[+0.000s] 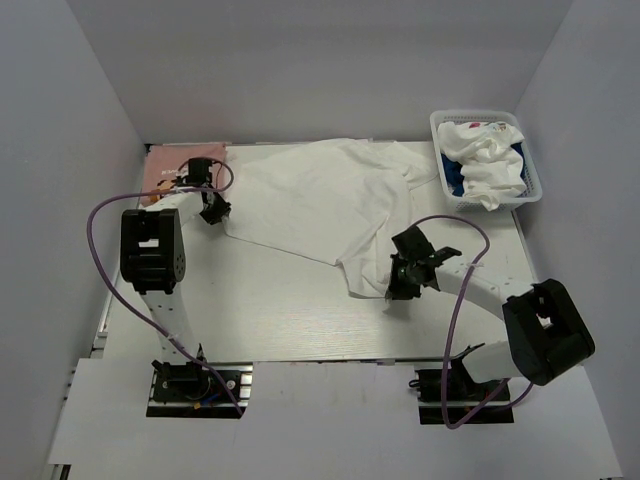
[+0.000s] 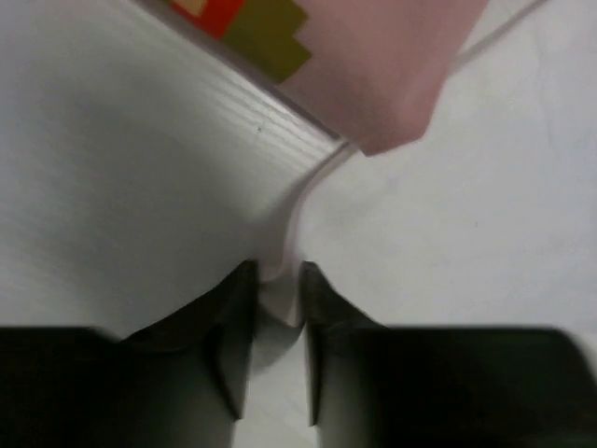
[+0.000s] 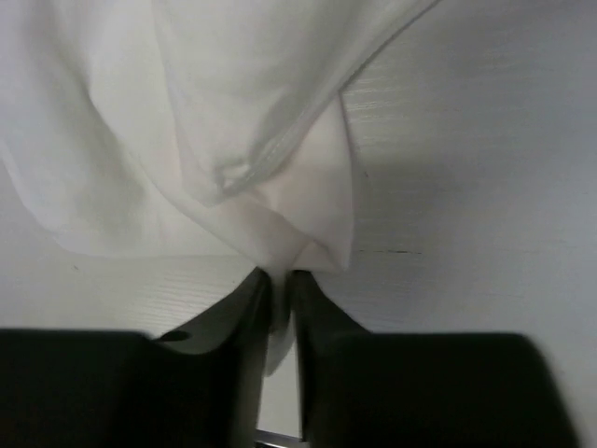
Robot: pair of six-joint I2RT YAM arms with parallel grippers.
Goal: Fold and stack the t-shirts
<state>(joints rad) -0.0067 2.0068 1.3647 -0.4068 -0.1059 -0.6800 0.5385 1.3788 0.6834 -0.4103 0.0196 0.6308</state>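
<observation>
A large plain white t-shirt (image 1: pixel 325 200) lies spread across the far middle of the table. My left gripper (image 1: pixel 214 212) is shut on its left edge, the white cloth (image 2: pixel 280 280) pinched between the fingertips. My right gripper (image 1: pixel 398 287) is shut on the shirt's near right corner, a bunched fold of cloth (image 3: pixel 280 224) caught between its jaws. A folded pink t-shirt (image 1: pixel 175 165) with brown print lies at the far left, its corner (image 2: pixel 392 75) just beyond the left gripper.
A white lattice basket (image 1: pixel 443 135) stands at the far right, holding a white tee with small coloured marks (image 1: pixel 485 160) and a navy one (image 1: pixel 455 175) under it. Grey walls close in the table on three sides.
</observation>
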